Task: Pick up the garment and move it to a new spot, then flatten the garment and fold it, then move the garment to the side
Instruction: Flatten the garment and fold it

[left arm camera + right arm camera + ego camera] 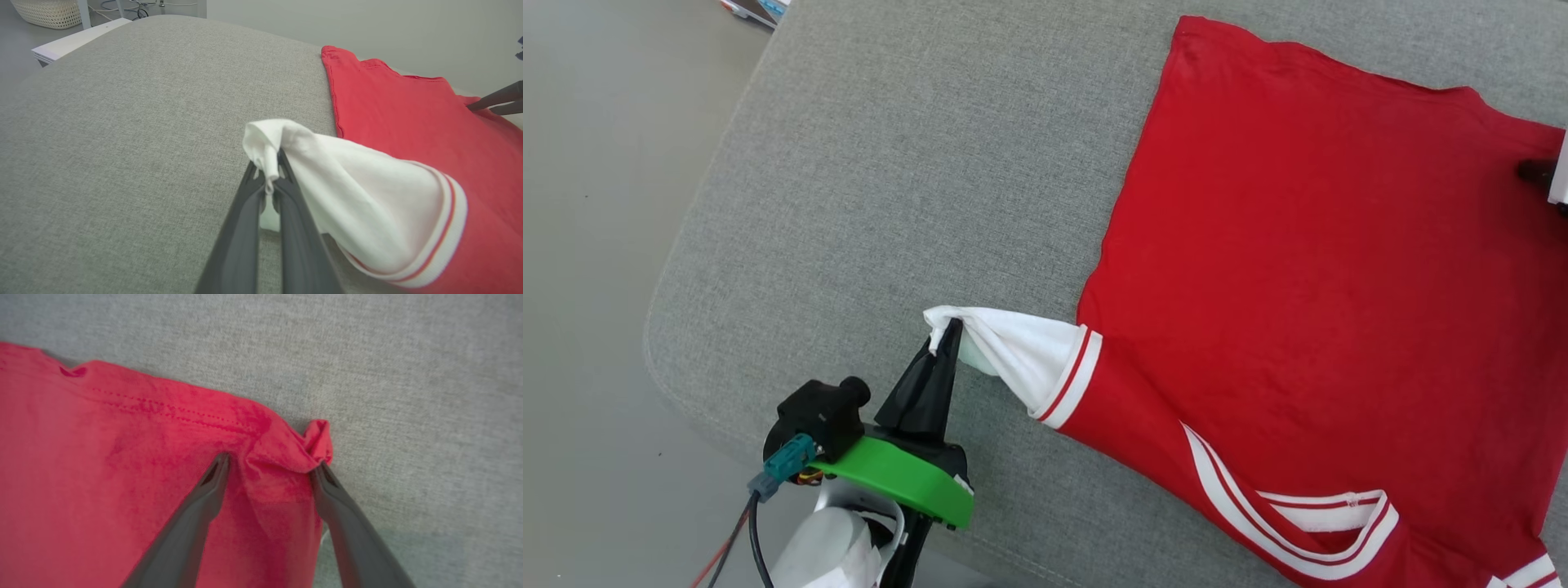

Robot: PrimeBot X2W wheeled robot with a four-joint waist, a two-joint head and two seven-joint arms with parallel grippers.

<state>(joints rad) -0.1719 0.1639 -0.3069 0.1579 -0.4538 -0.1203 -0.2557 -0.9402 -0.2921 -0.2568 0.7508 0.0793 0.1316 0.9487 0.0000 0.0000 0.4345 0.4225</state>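
Observation:
The garment (1307,269), a red T-shirt with white sleeves and striped trim, lies spread on the grey cushioned surface (915,163). My left gripper (949,328) is shut on the tip of its white sleeve (347,188), lifting it off the cushion to the left of the red body; the left wrist view shows the white cloth pinched in the left gripper (271,171). My right gripper (271,467) stands open over a bunched corner of the garment's red hem (286,453), one fingertip on each side of the fold. Its dark fingers (496,100) also show at the garment's far edge.
The grey cushion's rounded edge (678,269) drops to a pale floor (596,163) on the left. A woven basket (49,14) and a white low table (73,41) stand beyond the cushion in the left wrist view. Bare cushion lies left of the garment.

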